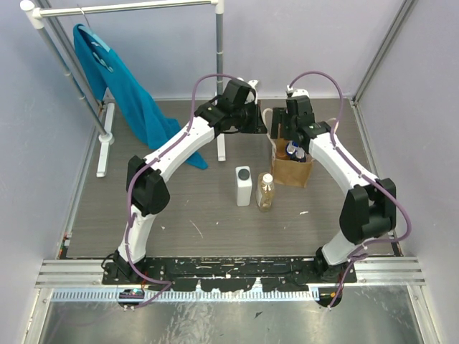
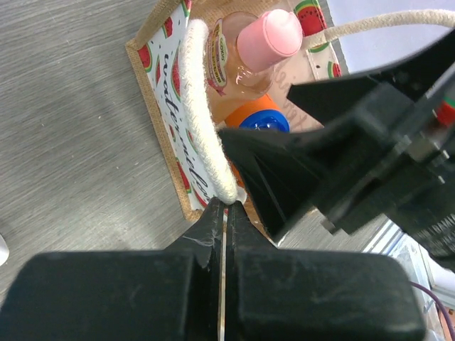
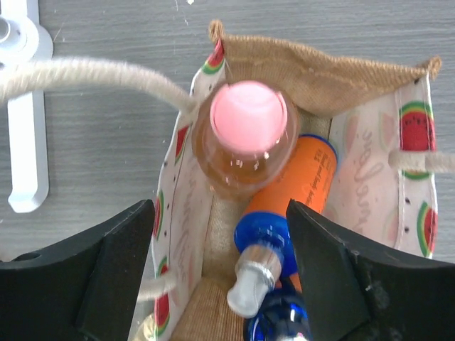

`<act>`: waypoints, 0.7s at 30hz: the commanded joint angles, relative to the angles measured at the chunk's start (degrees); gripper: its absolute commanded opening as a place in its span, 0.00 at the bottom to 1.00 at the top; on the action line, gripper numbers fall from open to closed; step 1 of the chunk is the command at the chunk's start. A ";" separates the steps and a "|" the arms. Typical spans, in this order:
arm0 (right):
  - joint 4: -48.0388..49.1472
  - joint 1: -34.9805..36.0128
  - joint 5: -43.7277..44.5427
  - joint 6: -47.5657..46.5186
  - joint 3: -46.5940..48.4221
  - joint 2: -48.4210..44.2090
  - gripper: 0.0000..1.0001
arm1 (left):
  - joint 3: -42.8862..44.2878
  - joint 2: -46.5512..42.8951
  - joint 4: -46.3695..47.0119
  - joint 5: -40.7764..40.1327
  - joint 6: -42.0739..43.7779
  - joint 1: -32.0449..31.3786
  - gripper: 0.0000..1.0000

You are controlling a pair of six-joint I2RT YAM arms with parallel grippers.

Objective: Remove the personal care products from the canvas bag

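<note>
The canvas bag (image 1: 291, 169) stands at the back right, its watermelon-print lining (image 3: 178, 206) showing from above. Inside it are a pinkish bottle with a pink cap (image 3: 249, 117) and an orange bottle with a blue band (image 3: 307, 177), leaning nozzle up. My left gripper (image 1: 264, 120) is shut on the bag's pale cord handle (image 2: 202, 121) and pinches its end (image 2: 226, 200). My right gripper (image 3: 220, 213) is open just above the bag's mouth, with its fingers either side of the orange bottle. The white rectangular bottle (image 1: 244, 186) and the clear amber bottle (image 1: 266, 192) stand on the table left of the bag.
A clothes rack (image 1: 129, 8) with a teal-blue garment (image 1: 122, 86) stands at the back left. Its white feet (image 1: 106, 136) rest on the table, one (image 3: 25, 106) close to the bag. Pale lavender walls enclose the table on three sides.
</note>
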 commanded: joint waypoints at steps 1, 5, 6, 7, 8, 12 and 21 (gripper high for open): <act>4.36 -0.71 1.51 -0.77 5.55 4.15 0.81 | -0.68 -2.48 -0.11 1.24 0.59 -0.23 0.00; 3.16 -0.65 4.44 -0.68 10.44 10.78 0.80 | -3.28 -4.83 1.99 1.13 -0.07 -0.18 0.00; 3.15 -0.67 6.03 -0.66 11.14 12.06 0.80 | -4.62 -6.18 3.52 0.49 -0.08 -0.24 0.00; 3.17 -0.71 7.22 -0.82 11.58 13.25 0.80 | -5.99 -7.38 4.27 -0.33 0.07 -0.18 0.00; 3.00 -0.66 7.82 -0.92 12.02 14.22 0.79 | -6.67 -8.48 4.50 -1.24 0.42 -0.21 0.00; 3.67 -0.70 6.82 -0.30 11.87 15.80 0.51 | -4.93 -9.64 0.85 -4.43 3.20 -0.12 0.00; 6.45 0.69 1.48 0.10 7.15 9.61 0.15 | -10.83 -14.29 -0.76 -9.46 2.95 2.79 0.00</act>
